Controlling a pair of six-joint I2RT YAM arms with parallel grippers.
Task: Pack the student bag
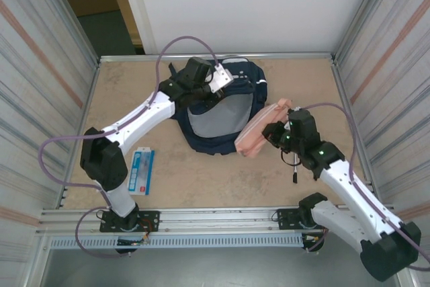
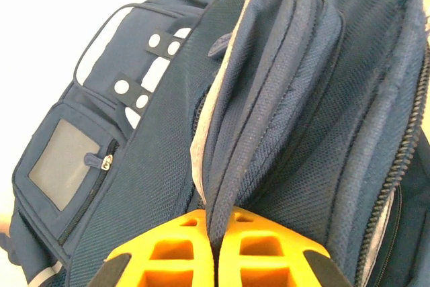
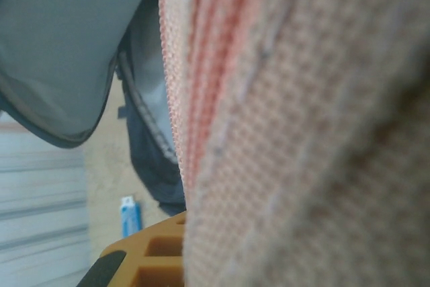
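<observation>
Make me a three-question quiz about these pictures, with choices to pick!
1. Where is the blue packet? A) on the table beside the left arm B) on a chair C) on the wall
2. What colour is the pouch? A) green B) pink C) black
3. What is the left gripper doing? A) standing wide open B) pinching a fold of the bag C) holding a cup
Answers: 1 A, it lies flat near that arm's base; 2 B, its fabric is pink; 3 B, its fingers are shut with blue cloth between them.
</observation>
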